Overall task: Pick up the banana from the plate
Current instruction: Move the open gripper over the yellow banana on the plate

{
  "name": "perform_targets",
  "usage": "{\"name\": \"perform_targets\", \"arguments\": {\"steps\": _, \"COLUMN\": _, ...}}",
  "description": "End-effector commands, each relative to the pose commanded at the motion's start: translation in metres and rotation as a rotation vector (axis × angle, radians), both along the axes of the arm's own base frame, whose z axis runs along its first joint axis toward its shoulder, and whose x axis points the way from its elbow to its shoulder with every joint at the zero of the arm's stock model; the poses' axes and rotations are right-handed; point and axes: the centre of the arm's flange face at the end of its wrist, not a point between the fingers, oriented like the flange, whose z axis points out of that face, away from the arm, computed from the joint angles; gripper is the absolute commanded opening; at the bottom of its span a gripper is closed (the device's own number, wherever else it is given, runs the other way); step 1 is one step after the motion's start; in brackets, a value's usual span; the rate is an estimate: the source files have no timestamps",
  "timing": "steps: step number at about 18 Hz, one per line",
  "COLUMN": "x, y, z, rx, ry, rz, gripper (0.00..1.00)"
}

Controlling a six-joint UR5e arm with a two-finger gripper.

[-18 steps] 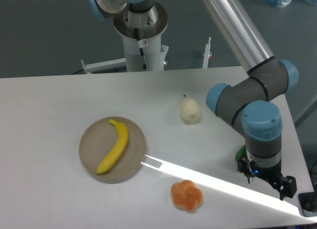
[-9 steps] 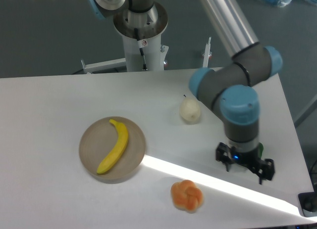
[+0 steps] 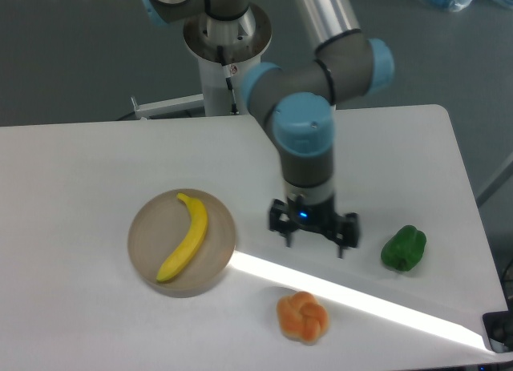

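Observation:
The yellow banana (image 3: 185,236) lies lengthwise on the round beige plate (image 3: 152,223) at the left of the table. My gripper (image 3: 313,237) hangs above the table to the right of the plate, about a plate's width from the banana. Its two fingers point down, spread apart, with nothing between them. The pale pear is hidden behind the arm.
A green pepper (image 3: 403,248) lies on the table to the right of the gripper. An orange knotted bun (image 3: 303,316) sits near the front edge, below the gripper. The robot's base column (image 3: 231,62) stands behind the table. A bright strip of light crosses the table's front right.
The arm has swung left across the table, from the right edge to just right of the plate. It now covers the pear, and the green pepper has come into view.

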Motion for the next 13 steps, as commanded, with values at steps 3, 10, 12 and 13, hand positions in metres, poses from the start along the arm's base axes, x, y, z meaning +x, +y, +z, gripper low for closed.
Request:
{"name": "perform_targets", "arguments": {"steps": 3, "x": 0.048, "y": 0.002, "z": -0.010, "rx": -0.007, "ry": -0.047, "rz": 0.039, "gripper": 1.00}}
{"name": "perform_targets", "arguments": {"steps": 10, "x": 0.109, "y": 0.001, "z": -0.058, "rx": -0.083, "ry": -0.089, "rz": -0.024, "gripper": 1.00}}
{"name": "perform_targets", "arguments": {"steps": 12, "x": 0.115, "y": 0.005, "z": -0.070, "rx": -0.086, "ry": -0.090, "rz": -0.034, "gripper": 1.00}}
{"name": "perform_targets", "arguments": {"steps": 13, "x": 0.122, "y": 0.006, "z": -0.076, "rx": -0.090, "ry": -0.090, "rz": -0.050, "gripper": 1.00}}
